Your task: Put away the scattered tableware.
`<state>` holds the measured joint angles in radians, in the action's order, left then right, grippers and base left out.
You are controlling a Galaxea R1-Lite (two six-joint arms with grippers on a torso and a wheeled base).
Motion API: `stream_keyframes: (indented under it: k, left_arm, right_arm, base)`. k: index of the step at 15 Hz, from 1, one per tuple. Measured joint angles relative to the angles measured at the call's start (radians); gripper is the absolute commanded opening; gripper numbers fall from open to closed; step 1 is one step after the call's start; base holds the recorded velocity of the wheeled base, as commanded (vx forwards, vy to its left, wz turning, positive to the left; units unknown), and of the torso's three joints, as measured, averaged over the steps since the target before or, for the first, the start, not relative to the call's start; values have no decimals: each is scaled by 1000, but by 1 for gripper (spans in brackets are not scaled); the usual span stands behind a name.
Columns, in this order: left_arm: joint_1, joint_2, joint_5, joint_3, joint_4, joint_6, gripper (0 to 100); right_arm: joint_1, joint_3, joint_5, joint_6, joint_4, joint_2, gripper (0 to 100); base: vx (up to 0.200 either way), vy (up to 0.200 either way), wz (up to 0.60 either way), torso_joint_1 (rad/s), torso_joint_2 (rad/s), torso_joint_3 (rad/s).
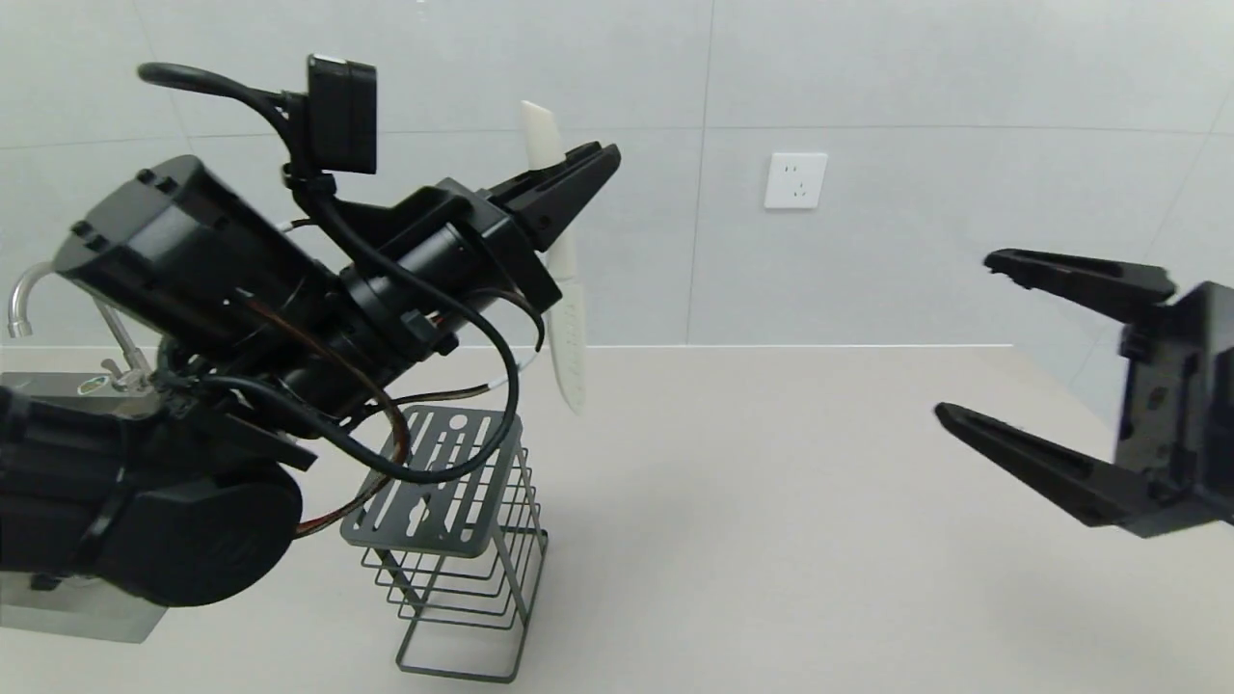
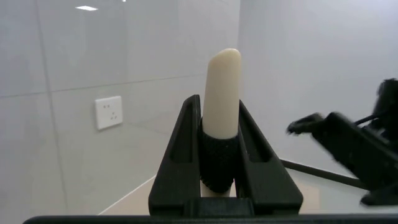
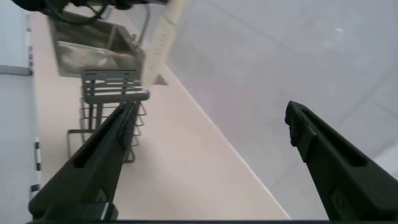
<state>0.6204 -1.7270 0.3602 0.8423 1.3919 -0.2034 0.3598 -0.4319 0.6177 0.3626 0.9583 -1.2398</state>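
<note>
On the far L, a bent metal tap [image 1: 19,299] stood by a steel sink [image 1: 77,617]; nothing was going on there. Next came the left fingers [image 1: 578,173], raised high & closed tight on the handle of a white knife [image 1: 569,347]. The knife hung almost straight up & down, handle on top, sharp tip pointing at the counter. I think it was held that way so the blade could slide down into a slot. Right under it, a bit to the L, stood a grey wire rack [image 1: 434,482] w/ a flat top full of long slots, prob. the knife's home. The tip was above the rack, not touching it, so the knife wasn't put away yet. Far off to the R, well apart from the knife & rack, the right fingers [image 1: 1080,275] were spread wide open w/ nothing in them, maybe kept out of the way.

The counter [image 1: 771,501] was pale, smooth & flat. Behind it rose a wall [image 1: 916,77] of big light grey tiles w/ one white socket [image 1: 795,180].
</note>
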Motion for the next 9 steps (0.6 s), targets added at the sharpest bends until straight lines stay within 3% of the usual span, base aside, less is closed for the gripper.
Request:
stream_keyframes:
  k: [4, 9]
  left_arm:
    - [-25, 73, -24, -111, 0, 1, 0]
    - [-27, 100, -35, -155, 8, 7, 0]
  right_arm:
    - [-176, 74, -41, -5, -1, 258, 100]
    - [-358, 196, -57, -6, -31, 673, 100]
  base:
    - [0, 0, 0, 0, 0, 0]
    - [0, 0, 0, 0, 0, 0]
